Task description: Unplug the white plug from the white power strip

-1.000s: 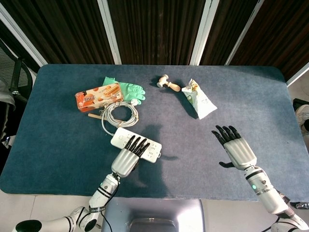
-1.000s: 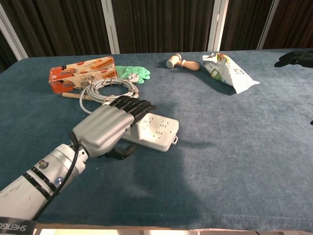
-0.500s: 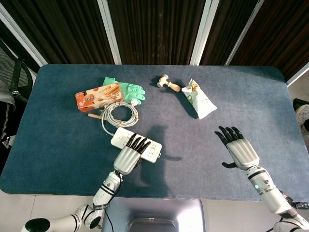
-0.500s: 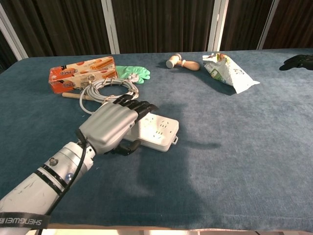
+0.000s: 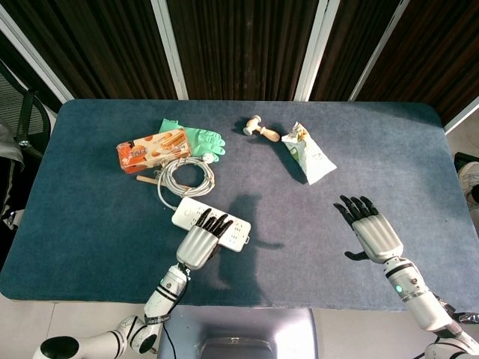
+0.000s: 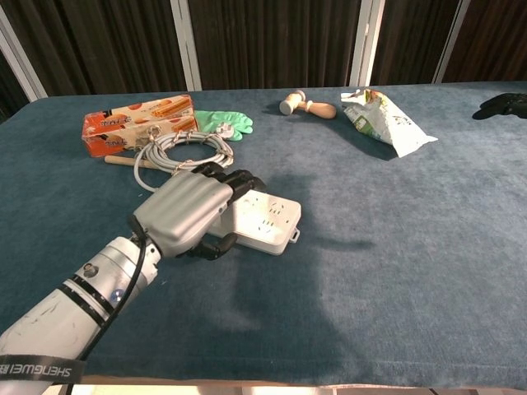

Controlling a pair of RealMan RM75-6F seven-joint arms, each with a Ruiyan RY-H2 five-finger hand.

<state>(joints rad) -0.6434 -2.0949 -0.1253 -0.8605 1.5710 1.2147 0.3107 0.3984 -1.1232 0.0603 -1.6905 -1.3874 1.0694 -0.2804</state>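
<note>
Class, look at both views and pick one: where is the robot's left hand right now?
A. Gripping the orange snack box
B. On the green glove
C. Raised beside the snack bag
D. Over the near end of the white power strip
D: the left hand lies over the near end of the white power strip, its fingers on top of it, well apart from the other items.

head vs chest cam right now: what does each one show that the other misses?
Head view only: the whole right hand with its palm and forearm, fingers spread above bare blue tabletop, holding nothing; all the table's edges.

Chest view only: the white power strip's side wall and socket holes up close; the right hand is just dark fingertips at the frame's edge.

Both: the left hand lying on the strip, coiled grey cable, orange snack box, green rubber glove, wooden mallet, white-green snack bag.
</note>
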